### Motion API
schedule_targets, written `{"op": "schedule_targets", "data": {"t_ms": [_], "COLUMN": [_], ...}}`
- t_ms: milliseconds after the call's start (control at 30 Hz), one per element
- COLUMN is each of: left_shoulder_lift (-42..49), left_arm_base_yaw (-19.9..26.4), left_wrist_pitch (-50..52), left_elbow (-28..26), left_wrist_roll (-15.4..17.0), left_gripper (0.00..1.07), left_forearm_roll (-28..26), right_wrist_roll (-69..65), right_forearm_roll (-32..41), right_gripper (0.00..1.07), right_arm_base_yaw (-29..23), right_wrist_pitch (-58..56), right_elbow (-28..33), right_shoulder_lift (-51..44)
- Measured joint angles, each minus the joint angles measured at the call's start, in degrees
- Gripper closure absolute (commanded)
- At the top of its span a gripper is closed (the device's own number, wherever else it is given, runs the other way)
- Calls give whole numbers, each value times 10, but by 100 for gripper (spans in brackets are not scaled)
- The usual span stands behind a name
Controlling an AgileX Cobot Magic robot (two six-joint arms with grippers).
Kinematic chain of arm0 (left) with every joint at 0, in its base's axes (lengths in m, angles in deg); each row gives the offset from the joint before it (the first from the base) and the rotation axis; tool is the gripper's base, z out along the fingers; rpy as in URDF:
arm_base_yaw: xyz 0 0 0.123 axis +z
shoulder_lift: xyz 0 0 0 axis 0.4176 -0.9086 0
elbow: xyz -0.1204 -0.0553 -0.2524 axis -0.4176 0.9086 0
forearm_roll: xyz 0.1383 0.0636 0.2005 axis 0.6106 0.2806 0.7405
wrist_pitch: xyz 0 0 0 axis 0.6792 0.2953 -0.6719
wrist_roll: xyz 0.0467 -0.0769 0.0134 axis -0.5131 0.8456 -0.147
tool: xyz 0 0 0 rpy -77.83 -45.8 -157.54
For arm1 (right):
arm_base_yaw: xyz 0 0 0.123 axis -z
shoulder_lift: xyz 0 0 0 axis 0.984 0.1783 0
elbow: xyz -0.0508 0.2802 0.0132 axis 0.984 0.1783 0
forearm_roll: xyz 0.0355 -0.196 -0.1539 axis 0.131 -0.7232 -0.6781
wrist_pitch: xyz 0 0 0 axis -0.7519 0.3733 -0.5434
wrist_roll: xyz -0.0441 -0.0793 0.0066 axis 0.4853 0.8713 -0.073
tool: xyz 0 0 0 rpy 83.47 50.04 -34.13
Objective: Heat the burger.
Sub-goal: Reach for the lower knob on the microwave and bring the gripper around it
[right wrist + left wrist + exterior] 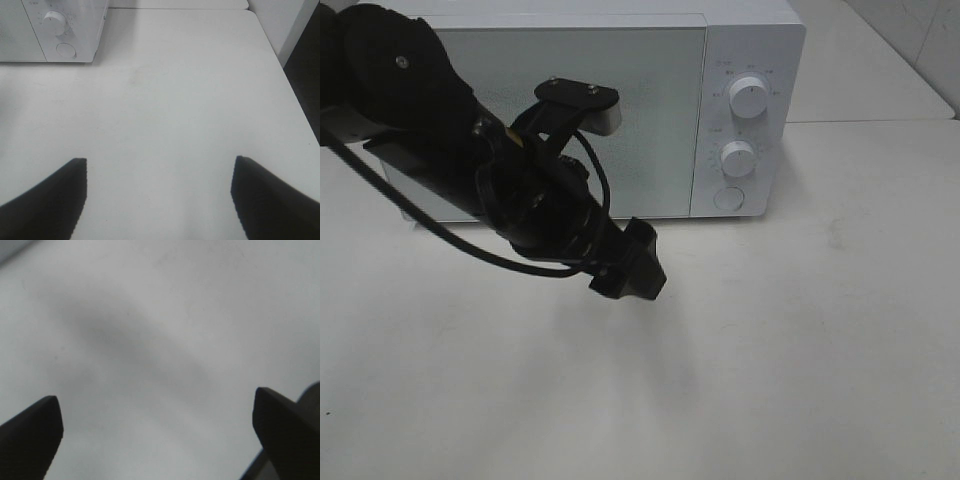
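Your matte black, wedge-tipped left pincer point(155, 400) stands wide open above the smooth white table point(800, 350). Your right pincer point(160, 167) is spread open too, holding nothing. The boxy white microwave point(620, 110), with its door shut and two round knobs point(750, 98), sits at the far side. No view shows the burger, so you cannot tell where it is or which way it points.

We get bright, even light; soft shadow on the table point(175, 290) just beyond the left gripper point(155, 405), fingertips point(30, 435) blurry.

White microwave point(570, 110), white table point(790, 380), black left tool point(632, 262).
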Motion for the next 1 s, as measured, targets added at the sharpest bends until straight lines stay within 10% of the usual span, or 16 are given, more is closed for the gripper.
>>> {"op": "schedule_targets", "data": {"t_ms": [467,1000], "left_shoulder_lift": [65,198], "left_arm_base_yaw": [111,390], "left_wrist_pitch": [-233,-388], "left_elbow": [-1,9], "left_wrist_roll": [74,97], "left_gripper": [9,9], "left_forearm_roll": [41,128], "right_wrist_roll": [0,0], "right_forearm_roll": [0,0], "right_gripper": [31,31], "right_arm_base_yaw": [0,0], "right_wrist_pitch": [0,0], "right_elbow": [0,0], "right_shoulder_lift": [0,0]}}
